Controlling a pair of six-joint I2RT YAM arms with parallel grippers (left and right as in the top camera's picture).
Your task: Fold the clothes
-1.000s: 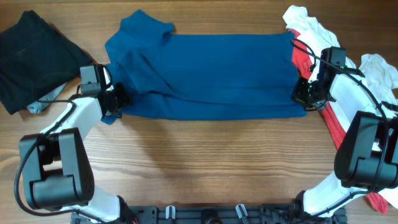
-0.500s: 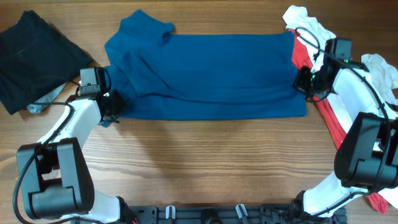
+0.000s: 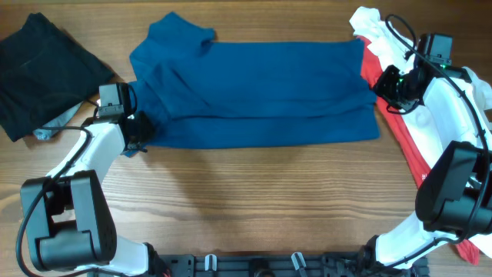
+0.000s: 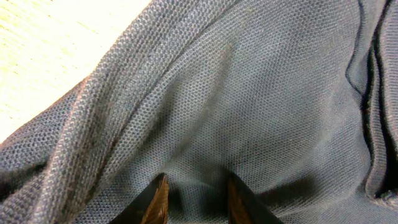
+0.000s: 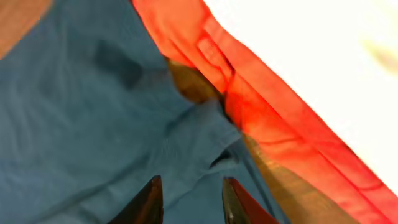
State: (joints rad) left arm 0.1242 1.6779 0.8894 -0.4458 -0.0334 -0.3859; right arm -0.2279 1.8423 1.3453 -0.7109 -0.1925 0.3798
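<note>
Working on the polo (image 3: pixel 254 92), spread sideways across the table (image 3: pixel 254 200), collar to the left, hem to the right. Judging it as folded once lengthwise already: showing a long crease and a doubled near edge, making a narrower band. Leaving the sleeve end at the left bunched and rumpled, not yet laid flat.

Resting the left gripper (image 3: pixel 141 127) on the polo's left end by the sleeve. Showing, in the left wrist view, fingers (image 4: pixel 158 200) set narrow with knit cloth pressed close up against them; not being able to tell whether pinching a fold or merely touching it.

Hovering the right gripper (image 3: pixel 390 83) over the middle of the hem, right beside the red shirt (image 3: pixel 407 150). Holding its fingers (image 5: pixel 149 199) somewhat apart with nothing between them, clear of the cloth below.

Reckoning the job as early. Needing at least 1 crosswise fold to finish the polo, probably after smoothing the sleeve. Leaving the red shirt and the white shirt (image 3: pixel 377 27) crumpled at the right edge, neither one folded. Noting also a black garment (image 3: pixel 38 69) at the far left, apart from the polo.
</note>
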